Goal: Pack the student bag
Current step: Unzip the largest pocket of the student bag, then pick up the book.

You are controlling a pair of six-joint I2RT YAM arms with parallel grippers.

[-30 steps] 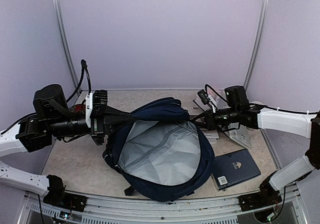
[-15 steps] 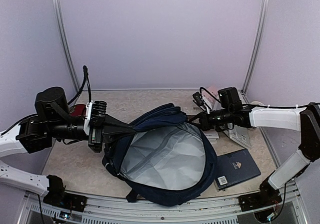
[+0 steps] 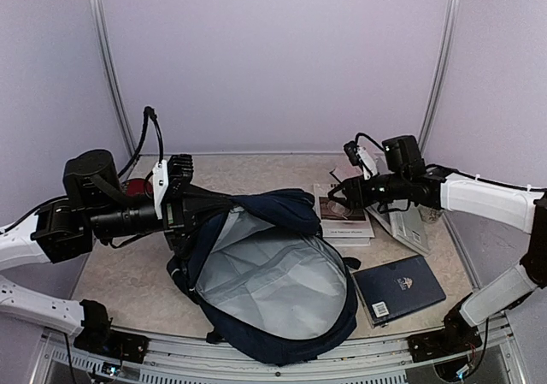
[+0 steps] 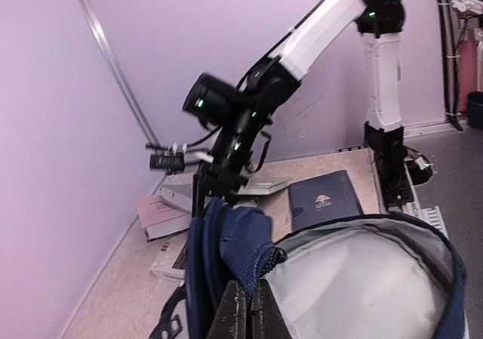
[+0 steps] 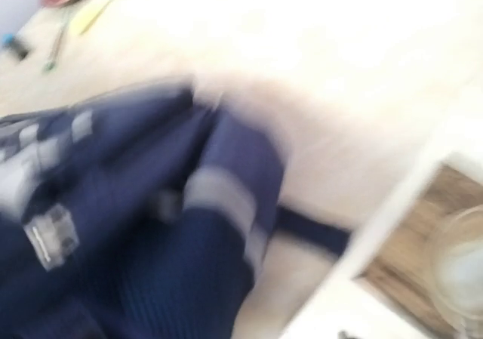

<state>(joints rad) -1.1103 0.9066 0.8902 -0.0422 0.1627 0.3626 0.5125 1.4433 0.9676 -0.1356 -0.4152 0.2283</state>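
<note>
Top external view: the student bag (image 3: 273, 286) lies in the middle of the counter (image 3: 120, 273), mouth wide open, grey lining showing. I see nothing inside it.

Left wrist view: the left end effector (image 4: 245, 309) is pinched together on a fold of navy fabric at the bag's upper rim, propping the opening up.

The right end effector (image 3: 338, 197) hangs just off the bag's right side, above the booklets (image 3: 346, 221) and clear of the fabric. It is apart, though it is small from above, and the right wrist view is smeared.

Right of the bag:
- the booklets, just beside its upper edge
- a navy hardcover book (image 3: 402, 288), flat, nearer the front edge, apart from the bag

My read is that the opening step is done and the packing is not begun. Everything loose lies outside the bag. Left to do: get the book and booklets in, then close it.
</note>
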